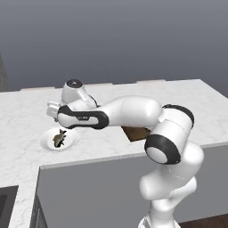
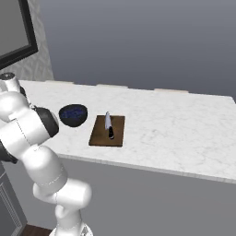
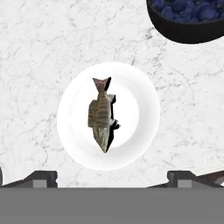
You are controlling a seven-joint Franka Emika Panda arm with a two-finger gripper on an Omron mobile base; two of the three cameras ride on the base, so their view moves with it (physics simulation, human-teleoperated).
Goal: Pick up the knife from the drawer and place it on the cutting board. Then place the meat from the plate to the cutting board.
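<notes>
The meat (image 3: 100, 116), a small grey-brown fish-shaped lump, lies in the middle of the round white plate (image 3: 142, 109). My gripper (image 3: 112, 178) hangs open straight above the plate, its two dark fingertips (image 3: 43, 177) spread wide at the near rim, holding nothing. From the left base, my arm reaches left over the plate (image 1: 46, 142) and the meat (image 1: 59, 137). The knife (image 2: 109, 125) rests on the dark brown cutting board (image 2: 99, 133), handle toward the front edge. A corner of the board (image 1: 133, 132) peeks out behind my arm. The drawer is out of view.
A dark blue bowl (image 2: 73, 114) stands just left of the board and close to the plate (image 3: 188, 19). The white marble counter (image 2: 175, 124) stretches bare to the right. A dark recess (image 1: 6, 200) lies in the counter at the lower left.
</notes>
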